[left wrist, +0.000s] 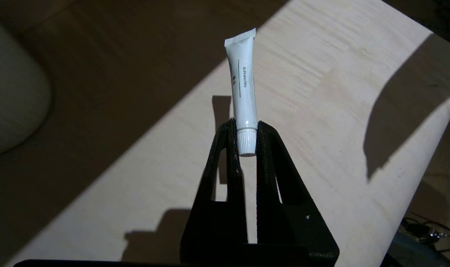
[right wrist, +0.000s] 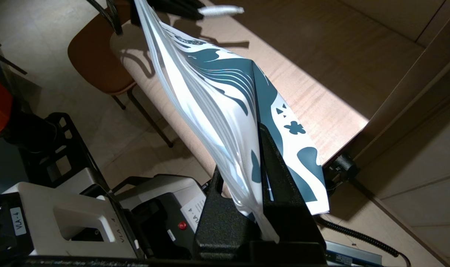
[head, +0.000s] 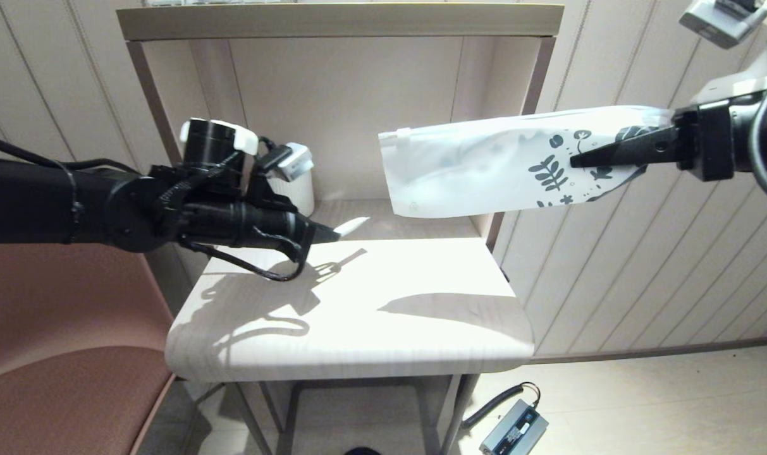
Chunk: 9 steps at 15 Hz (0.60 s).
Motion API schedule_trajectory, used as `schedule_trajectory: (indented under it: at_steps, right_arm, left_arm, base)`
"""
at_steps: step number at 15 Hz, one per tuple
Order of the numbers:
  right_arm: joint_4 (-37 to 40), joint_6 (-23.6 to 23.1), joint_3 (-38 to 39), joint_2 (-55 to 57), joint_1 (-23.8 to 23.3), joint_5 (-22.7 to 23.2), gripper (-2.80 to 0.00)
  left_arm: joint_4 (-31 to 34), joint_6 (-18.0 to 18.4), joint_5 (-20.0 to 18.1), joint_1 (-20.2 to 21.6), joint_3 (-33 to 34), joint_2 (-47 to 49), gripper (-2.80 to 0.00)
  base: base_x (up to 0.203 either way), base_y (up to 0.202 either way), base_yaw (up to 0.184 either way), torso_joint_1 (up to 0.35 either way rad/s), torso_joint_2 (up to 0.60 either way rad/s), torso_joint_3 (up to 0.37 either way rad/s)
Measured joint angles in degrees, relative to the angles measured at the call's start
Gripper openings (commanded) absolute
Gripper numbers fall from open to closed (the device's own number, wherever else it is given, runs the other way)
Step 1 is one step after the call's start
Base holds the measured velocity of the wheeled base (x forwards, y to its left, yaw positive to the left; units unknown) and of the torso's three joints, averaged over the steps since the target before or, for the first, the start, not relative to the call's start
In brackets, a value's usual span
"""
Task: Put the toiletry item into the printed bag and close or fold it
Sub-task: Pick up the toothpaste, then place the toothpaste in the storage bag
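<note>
- Your left gripper is squeezed tight on the cap end of the toiletry item, a small white tube held up over the table.
- Your right gripper pinches the leafy end of the printed bag and holds it in the air, with its zip end pointing at the tube.
- A white mug sits at the back of the table.

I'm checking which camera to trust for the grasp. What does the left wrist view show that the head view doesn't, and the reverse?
Only the left wrist view shows the left pincer clamped on the toothpaste tube at its cap end, and the printed word TOOTHPASTE. Only the head view shows the right pincer holding the printed bag by its leaf-printed end. Both show the tube above the wooden table.
</note>
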Motion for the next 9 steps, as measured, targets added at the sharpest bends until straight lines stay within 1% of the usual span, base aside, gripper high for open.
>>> schedule_trajectory:
  at_steps: [2, 4, 6, 7, 9]
  right_arm:
    - [-1.1, -0.81, 2.17, 0.36, 0.37, -0.46, -2.8]
    - [-6.19, -2.44, 6.07, 0.85, 2.23, -2.64, -2.8]
    - [-15.57, -3.06, 12.0, 1.23, 4.66, -5.93, -2.8]
    - [-20.59, -3.19, 15.27, 1.4, 6.08, -7.87, -2.8]
    - [-32.32, -3.41, 21.72, 1.8, 10.29, -13.75, -2.8]
  left_arm:
    - [0.22, -0.12, -3.34, 4.59, 1.25, -4.34, -2.8]
    - [0.64, -0.33, -5.21, 6.85, 1.44, -8.05, -2.8]
    - [1.31, -0.43, -5.58, 7.39, 0.64, -11.16, -2.8]
    - [1.79, -0.45, -5.58, 6.91, 0.12, -12.21, -2.8]
    - [3.2, -0.5, -5.62, 5.37, -1.54, -13.61, -2.8]
  base:
    - [0.0, 0.0, 0.0, 0.0, 0.0, 0.0]
    - [0.0, 0.0, 0.0, 0.0, 0.0, 0.0]
    - [0.0, 0.0, 0.0, 0.0, 0.0, 0.0]
    - [0.0, 0.0, 0.0, 0.0, 0.0, 0.0]
    - [0.0, 0.0, 0.0, 0.0, 0.0, 0.0]
